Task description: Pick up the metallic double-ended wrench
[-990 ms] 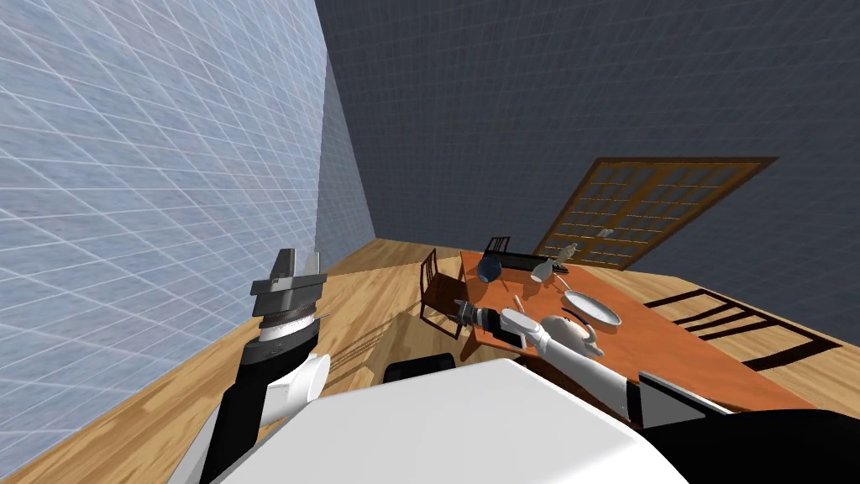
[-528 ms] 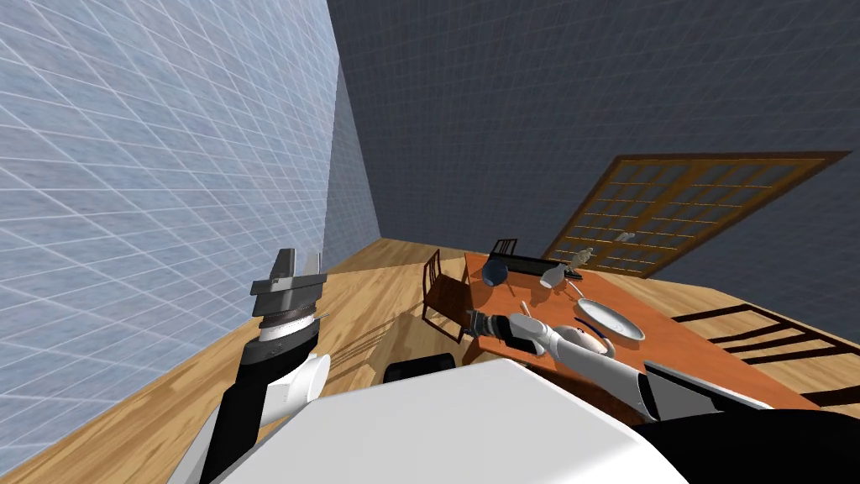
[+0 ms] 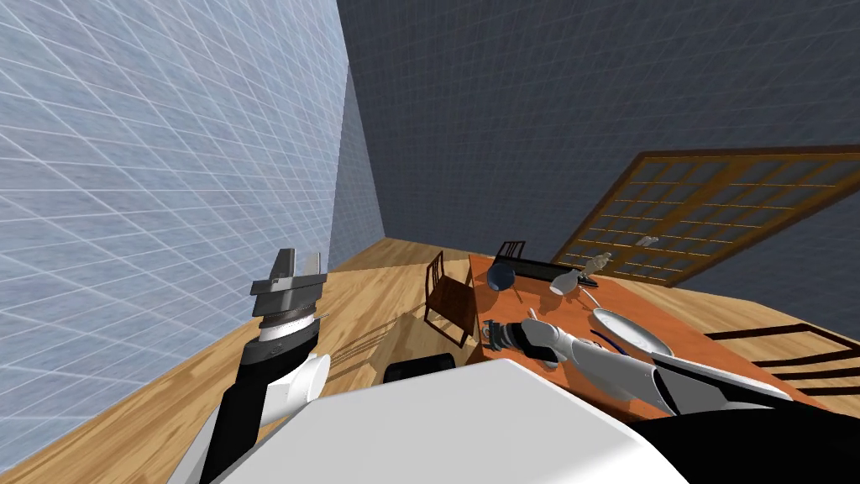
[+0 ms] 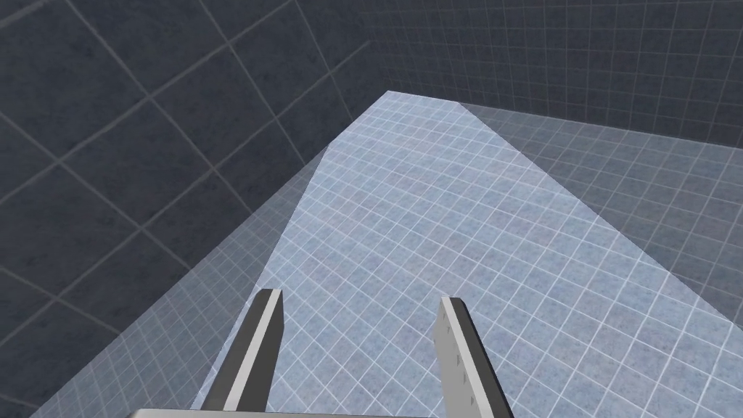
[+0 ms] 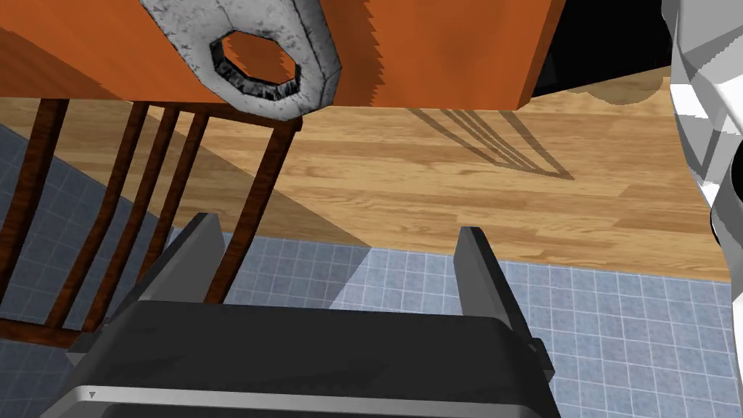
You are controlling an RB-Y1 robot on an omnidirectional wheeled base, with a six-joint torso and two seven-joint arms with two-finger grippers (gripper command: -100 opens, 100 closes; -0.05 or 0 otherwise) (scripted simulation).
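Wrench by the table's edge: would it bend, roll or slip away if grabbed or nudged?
The wrench looks like thick, mottled grey metal, so it is probably stiff and heavy for its size. Lying flat, it shouldn't roll, but a nudge might slide it off the table edge nearby.

The grey mottled metal wrench (image 5: 254,62) lies flat on the orange table (image 5: 450,51), its ring end with a many-sided hole at the table's edge.

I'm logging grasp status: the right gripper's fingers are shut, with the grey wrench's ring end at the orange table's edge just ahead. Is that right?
Not quite. The right gripper is open, its fingers standing well apart, as the right wrist view shows. The wrench does have its ring end at the orange table edge ahead.
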